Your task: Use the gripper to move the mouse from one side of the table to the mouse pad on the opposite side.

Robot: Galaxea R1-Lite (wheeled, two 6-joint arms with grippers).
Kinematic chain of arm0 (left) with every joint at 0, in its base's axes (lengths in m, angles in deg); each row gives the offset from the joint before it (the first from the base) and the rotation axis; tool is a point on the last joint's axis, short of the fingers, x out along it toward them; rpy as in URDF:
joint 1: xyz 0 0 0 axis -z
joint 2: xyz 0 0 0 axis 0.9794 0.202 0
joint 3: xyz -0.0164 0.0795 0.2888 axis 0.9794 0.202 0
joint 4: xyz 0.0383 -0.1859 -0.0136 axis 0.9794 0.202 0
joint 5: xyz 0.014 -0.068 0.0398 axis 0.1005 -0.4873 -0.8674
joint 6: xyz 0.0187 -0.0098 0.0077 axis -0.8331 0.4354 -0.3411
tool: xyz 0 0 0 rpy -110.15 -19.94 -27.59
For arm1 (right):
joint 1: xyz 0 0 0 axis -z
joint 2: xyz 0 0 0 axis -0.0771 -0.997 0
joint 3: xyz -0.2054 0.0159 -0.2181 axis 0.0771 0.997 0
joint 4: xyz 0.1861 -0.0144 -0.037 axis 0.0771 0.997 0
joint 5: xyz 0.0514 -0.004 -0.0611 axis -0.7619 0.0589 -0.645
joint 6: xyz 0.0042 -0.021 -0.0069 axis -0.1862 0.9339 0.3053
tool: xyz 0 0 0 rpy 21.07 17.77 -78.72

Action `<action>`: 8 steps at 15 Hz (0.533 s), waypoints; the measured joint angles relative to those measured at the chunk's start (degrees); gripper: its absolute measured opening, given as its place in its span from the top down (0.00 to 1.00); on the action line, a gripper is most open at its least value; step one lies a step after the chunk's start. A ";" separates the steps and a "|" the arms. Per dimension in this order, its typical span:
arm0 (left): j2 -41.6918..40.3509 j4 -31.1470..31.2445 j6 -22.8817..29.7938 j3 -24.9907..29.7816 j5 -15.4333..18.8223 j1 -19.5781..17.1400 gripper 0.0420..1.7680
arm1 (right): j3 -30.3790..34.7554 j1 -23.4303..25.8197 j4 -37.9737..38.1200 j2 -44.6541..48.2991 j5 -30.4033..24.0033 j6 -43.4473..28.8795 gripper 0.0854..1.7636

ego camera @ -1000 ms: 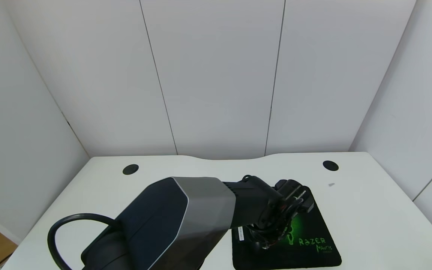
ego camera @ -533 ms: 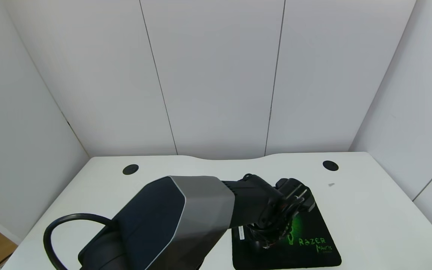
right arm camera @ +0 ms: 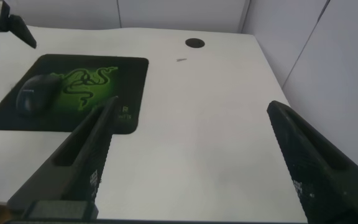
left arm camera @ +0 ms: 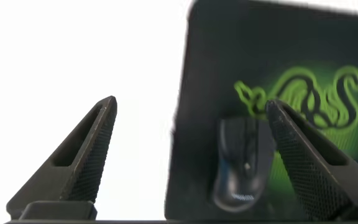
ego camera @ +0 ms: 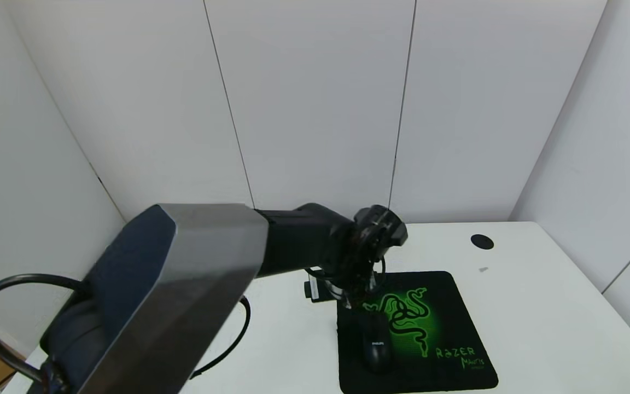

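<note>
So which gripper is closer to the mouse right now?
Left. The left gripper hangs open just behind the mouse, which lies on the mouse pad; the right gripper is off to its right.

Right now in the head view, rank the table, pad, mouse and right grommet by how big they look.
1. table
2. pad
3. mouse
4. grommet, smallest, though it sits farther from the camera than the mouse, so its true size against the mouse is unsure.

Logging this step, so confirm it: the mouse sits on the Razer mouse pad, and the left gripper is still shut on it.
Not quite. The mouse does sit on the mouse pad, but the left gripper is open and raised clear of it, as the left wrist view shows.
</note>
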 joint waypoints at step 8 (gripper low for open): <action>-11.14 -15.85 -13.32 13.57 3.56 -20.15 0.04 | 0.00 0.00 0.00 0.00 0.00 0.00 0.03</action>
